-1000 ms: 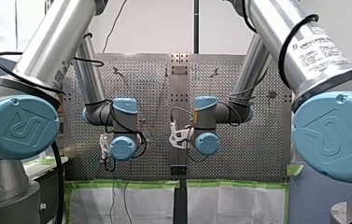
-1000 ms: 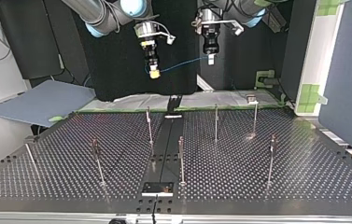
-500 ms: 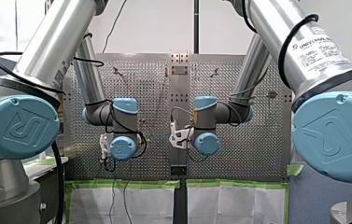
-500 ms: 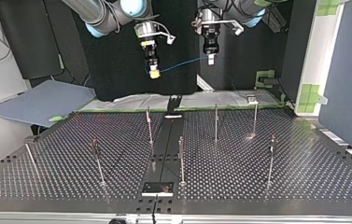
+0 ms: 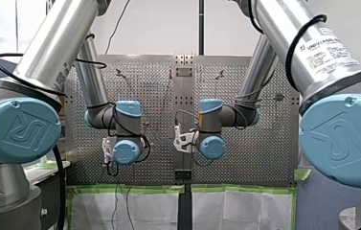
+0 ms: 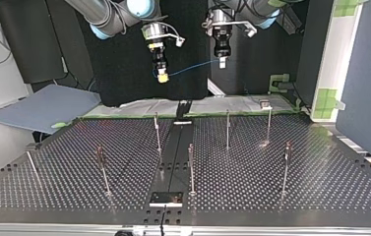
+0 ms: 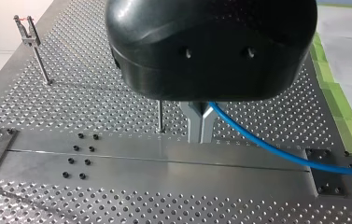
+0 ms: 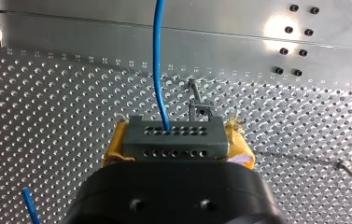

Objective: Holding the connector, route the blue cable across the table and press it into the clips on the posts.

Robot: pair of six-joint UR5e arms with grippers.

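Right fingers (image 6: 162,76): at the left of the pair in the top view, they hung high above the bench's far edge. Their yellow pads were clamped on the connector, which fixed the cable's end.
Connector (image 8: 173,137): a grey block with two rows of holes, squeezed between the pads. The cable left its face and ran across toward the left fingers, so it probably could not twist as the arm travelled.
Blue cable (image 6: 193,69): it hung in the air from the connector across to the left fingers, sagging slightly and touching no post.
Left fingers (image 6: 222,62): the metal pair was at the right in the top view, at about the same height. In the left wrist view they were pressed together on the cable, which ran out from between them. They were probably a second hold that kept the span taut and steerable.
Posts (image 6: 157,132): several thin uprights stood spread over the bench, well below both arms. One passed right under the connector in the right wrist view.
Clips (image 7: 25,25): small forks on the post tops, and none of them held cable.
Bench (image 6: 271,182): a perforated metal plate with a plain strip down its middle.
Stage: routing looked barely begun, and the span probably had to come down onto a first clip.
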